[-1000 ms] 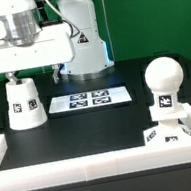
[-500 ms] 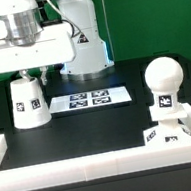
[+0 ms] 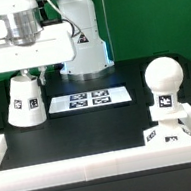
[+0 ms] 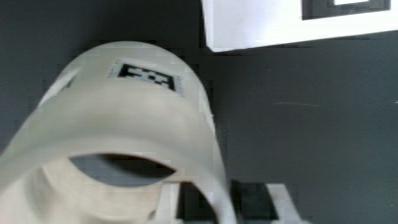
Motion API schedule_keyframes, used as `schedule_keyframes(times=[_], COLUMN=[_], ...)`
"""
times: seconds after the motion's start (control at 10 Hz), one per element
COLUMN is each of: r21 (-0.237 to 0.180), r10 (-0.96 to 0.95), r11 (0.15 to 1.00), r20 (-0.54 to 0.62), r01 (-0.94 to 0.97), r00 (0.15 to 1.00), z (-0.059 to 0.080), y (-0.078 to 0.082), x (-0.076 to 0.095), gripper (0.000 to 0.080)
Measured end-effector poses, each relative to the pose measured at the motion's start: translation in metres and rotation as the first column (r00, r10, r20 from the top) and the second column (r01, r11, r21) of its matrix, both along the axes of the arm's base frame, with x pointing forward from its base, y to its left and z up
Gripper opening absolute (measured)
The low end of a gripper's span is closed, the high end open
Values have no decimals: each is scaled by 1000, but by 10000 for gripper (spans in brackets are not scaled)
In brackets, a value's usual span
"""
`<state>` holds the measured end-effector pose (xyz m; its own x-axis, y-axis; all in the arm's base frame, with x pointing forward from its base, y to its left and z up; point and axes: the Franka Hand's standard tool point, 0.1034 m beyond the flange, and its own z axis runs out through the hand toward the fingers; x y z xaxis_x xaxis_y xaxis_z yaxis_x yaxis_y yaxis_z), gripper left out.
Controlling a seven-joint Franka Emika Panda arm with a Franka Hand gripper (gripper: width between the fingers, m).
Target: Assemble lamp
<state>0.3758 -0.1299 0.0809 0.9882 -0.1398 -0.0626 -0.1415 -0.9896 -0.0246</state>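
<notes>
The white cone-shaped lamp shade (image 3: 24,101) stands tilted at the exterior view's left, on the black table. My gripper (image 3: 25,75) is above it, shut on its upper rim. In the wrist view the shade (image 4: 125,130) fills most of the left half of the frame, and its wall stands between the two fingers of the gripper (image 4: 222,205). The round bulb (image 3: 163,77) stands upright on the square base (image 3: 164,135) at the exterior view's right, inside the front corner.
The marker board (image 3: 89,101) lies flat in the middle of the table, right of the shade; it also shows in the wrist view (image 4: 294,25). A low white wall (image 3: 86,168) borders the front and sides. The arm's pedestal (image 3: 84,55) stands behind.
The shade has tilted slightly, held by my gripper. The bulb and base have not moved.
</notes>
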Motion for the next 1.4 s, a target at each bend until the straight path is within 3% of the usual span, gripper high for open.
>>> schedule_keyframes(times=[0.2,0.6,0.7,1.2,1.4], r21=[27,79,76,76,115], r10=[7,64,80,66,87], r11=[1000,995,994,995,989], r20=[-13,11,49,34,30], r01=[-7,-65,-83,-69,-90], r00=[1000,998,996,997,996], z=[10,57,61,61,95], y=[26,84,90,93,132], x=[10,53,62,60,91], gripper=[44,44,44,44,44])
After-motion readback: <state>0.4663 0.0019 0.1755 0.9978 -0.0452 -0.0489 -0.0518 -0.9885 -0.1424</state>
